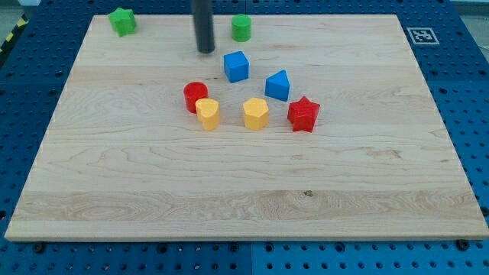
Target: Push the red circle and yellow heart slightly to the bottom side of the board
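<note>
The red circle [195, 96] stands left of the board's middle. The yellow heart [207, 113] touches it at its lower right. My tip [205, 50] is the lower end of the dark rod coming down from the view's top. It sits above the red circle, towards the view's top, with a clear gap between them, and to the left of the blue cube [236, 66].
A yellow hexagon [255, 114], a red star [303, 114] and a blue triangular block [278, 85] lie right of the pair. A green star [121, 21] and a green cylinder [241, 27] sit near the wooden board's [114, 191] top edge.
</note>
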Robot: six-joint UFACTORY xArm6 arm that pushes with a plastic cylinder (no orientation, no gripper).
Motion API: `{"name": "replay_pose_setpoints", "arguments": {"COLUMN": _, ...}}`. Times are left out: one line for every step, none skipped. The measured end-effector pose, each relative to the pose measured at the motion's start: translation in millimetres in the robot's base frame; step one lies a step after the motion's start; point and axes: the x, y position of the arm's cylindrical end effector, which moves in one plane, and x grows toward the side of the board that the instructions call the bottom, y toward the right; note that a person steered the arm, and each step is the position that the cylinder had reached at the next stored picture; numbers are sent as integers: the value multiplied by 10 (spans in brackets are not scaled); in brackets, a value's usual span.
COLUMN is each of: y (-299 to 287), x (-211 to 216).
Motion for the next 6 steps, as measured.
{"name": "replay_pose_setpoints", "arguments": {"y": -41, "x": 323}}
{"name": "replay_pose_setpoints", "arguments": {"y": 91, "x": 794}}
{"name": "replay_pose_setpoints", "arguments": {"y": 91, "x": 807}}
{"name": "replay_pose_setpoints", "arguments": {"y": 127, "x": 834}}
{"name": "replay_pose_setpoints", "arguments": {"y": 276, "x": 959}}
{"name": "replay_pose_setpoints", "arguments": {"y": 708, "x": 971}}
